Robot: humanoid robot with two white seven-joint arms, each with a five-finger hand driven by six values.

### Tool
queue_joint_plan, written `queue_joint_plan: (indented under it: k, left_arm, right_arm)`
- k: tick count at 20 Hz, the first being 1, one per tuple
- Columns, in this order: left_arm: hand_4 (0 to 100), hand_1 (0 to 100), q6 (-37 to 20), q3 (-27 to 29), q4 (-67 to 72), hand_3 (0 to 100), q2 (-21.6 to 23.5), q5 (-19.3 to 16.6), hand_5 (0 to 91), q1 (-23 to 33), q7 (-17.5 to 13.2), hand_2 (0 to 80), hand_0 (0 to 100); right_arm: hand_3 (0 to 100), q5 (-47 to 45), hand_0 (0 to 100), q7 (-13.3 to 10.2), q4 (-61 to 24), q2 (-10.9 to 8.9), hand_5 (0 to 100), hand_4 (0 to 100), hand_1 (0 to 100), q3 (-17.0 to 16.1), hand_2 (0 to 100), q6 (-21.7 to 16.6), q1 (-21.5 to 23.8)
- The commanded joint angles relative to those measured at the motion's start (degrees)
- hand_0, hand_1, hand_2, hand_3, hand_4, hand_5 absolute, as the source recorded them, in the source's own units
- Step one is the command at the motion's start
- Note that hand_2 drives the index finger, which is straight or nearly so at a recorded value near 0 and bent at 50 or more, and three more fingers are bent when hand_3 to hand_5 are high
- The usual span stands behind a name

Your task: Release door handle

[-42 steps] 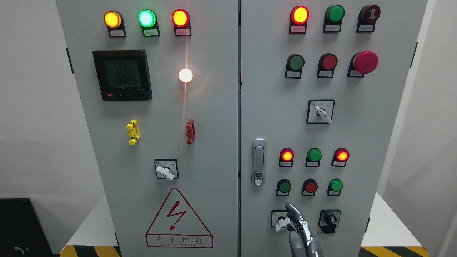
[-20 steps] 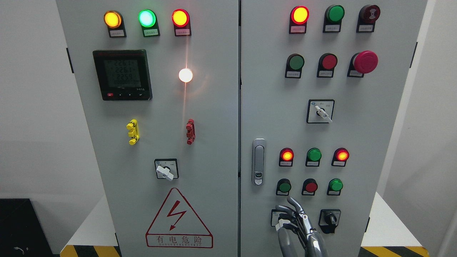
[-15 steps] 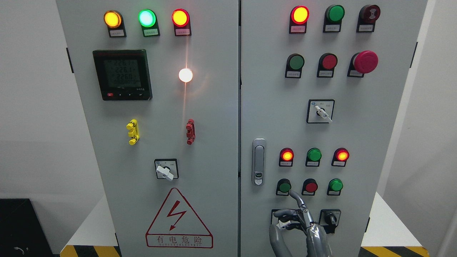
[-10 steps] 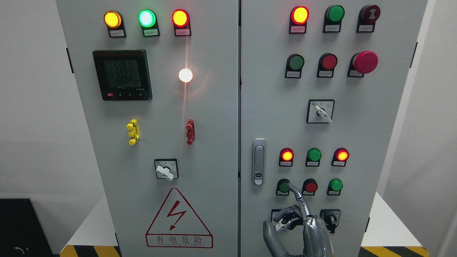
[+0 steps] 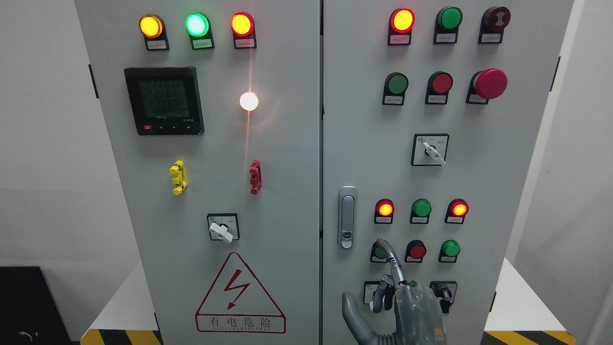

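The silver door handle (image 5: pixel 347 218) is set upright at the left edge of the grey cabinet's right door (image 5: pixel 364 143), lying flush against it. My right hand (image 5: pixel 390 287) rises from the bottom edge, below and to the right of the handle, and does not touch it. Its index finger (image 5: pixel 389 258) points up across the lower-left green button (image 5: pixel 380 251). The thumb (image 5: pixel 352 311) sticks out to the left and the other fingers are bent down. The hand holds nothing. My left arm is out of sight.
The right door carries lit and unlit buttons, a red emergency button (image 5: pixel 490 83), a white selector switch (image 5: pixel 430 150) and a black knob (image 5: pixel 443 293) beside my hand. The left door (image 5: pixel 215 191) has a meter (image 5: pixel 164 100), lamps and a warning triangle (image 5: pixel 239 294).
My right hand has come up from the bottom edge and shifted left. Its index fingertip climbed from the lower selector switch to the green button, while the other fingers bent and the thumb spread left.
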Motion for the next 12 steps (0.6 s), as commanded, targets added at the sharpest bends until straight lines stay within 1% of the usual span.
queue_joint_plan:
  k: [1, 3, 7, 12]
  left_arm:
    - [0, 56, 0.0, 0.0, 0.0, 0, 0.0, 0.0, 0.0, 1.1, 0.0, 0.0, 12]
    - [0, 56, 0.0, 0.0, 0.0, 0, 0.0, 0.0, 0.0, 1.1, 0.0, 0.0, 12]
    - [0, 56, 0.0, 0.0, 0.0, 0, 0.0, 0.0, 0.0, 1.1, 0.0, 0.0, 12]
    - [0, 56, 0.0, 0.0, 0.0, 0, 0.0, 0.0, 0.0, 1.1, 0.0, 0.0, 12]
  right_arm:
    - [100, 9.6, 37, -0.4, 3.5, 0.03, 100, 100, 34, 1.2, 2, -0.5, -0.5]
    - [100, 11.8, 37, -0.4, 3.6, 0.03, 100, 100, 34, 1.5, 2, -0.7, -0.6]
    - [100, 14.9, 36, -0.4, 4.3, 0.03, 100, 100, 33, 1.6, 1, -0.7, -3.1]
    - [100, 17.5, 36, -0.2, 4.6, 0.03, 100, 100, 32, 1.6, 1, -0.6, -4.5]
